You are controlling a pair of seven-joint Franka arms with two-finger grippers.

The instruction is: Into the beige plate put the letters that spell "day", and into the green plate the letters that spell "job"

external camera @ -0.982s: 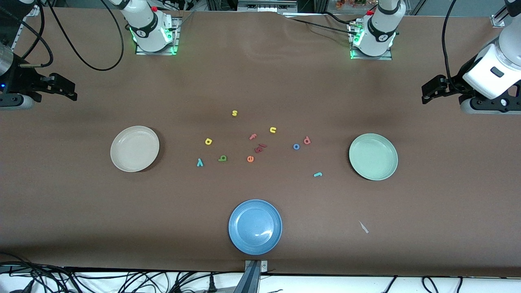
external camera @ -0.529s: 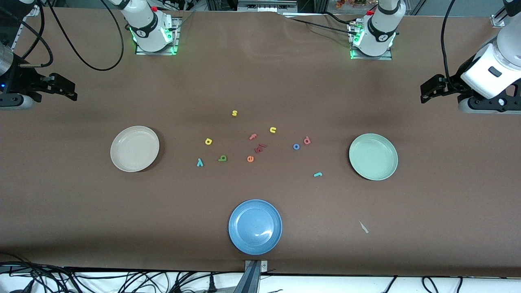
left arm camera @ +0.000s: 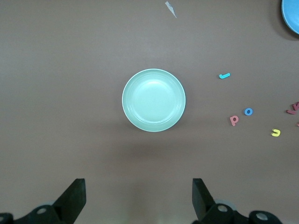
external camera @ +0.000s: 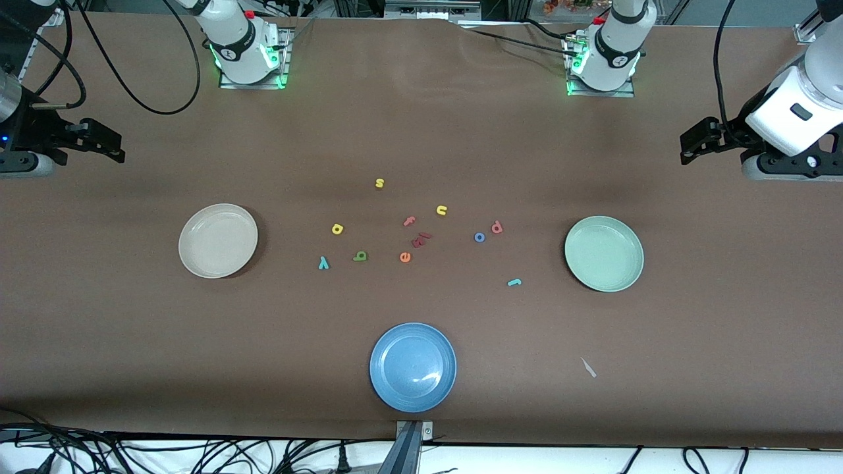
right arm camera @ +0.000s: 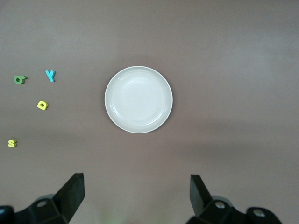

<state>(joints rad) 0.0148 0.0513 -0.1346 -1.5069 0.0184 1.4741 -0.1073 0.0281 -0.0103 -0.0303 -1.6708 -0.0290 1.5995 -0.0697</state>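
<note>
The beige plate [external camera: 218, 240] [right arm camera: 138, 99] lies toward the right arm's end and holds nothing. Beside it lie the yellow "a" [external camera: 337, 229] [right arm camera: 42, 105], green "b" [external camera: 359, 256] [right arm camera: 19, 80] and teal "y" [external camera: 323, 263] [right arm camera: 50, 75]. The green plate [external camera: 604, 253] [left arm camera: 153, 100] holds nothing, with the blue "o" [external camera: 479, 237] [left arm camera: 248, 111], salmon "d" [external camera: 496, 227] [left arm camera: 234, 120] and teal "j" [external camera: 514, 282] [left arm camera: 224, 75] beside it. My right gripper [external camera: 119, 150] [right arm camera: 136, 193] and left gripper [external camera: 686, 151] [left arm camera: 139, 196] hang open over the table's two ends, holding nothing.
A blue plate [external camera: 413, 367] sits near the front edge. Among the letters lie a yellow "s" [external camera: 379, 183], yellow "u" [external camera: 441, 210], pink "f" [external camera: 409, 221], orange "e" [external camera: 405, 257] and dark red pieces [external camera: 421, 239]. A pale scrap [external camera: 588, 367] lies nearer the camera than the green plate.
The left arm's hand has shifted slightly toward the robots' bases. The right arm, the plates and the letters have not moved.
</note>
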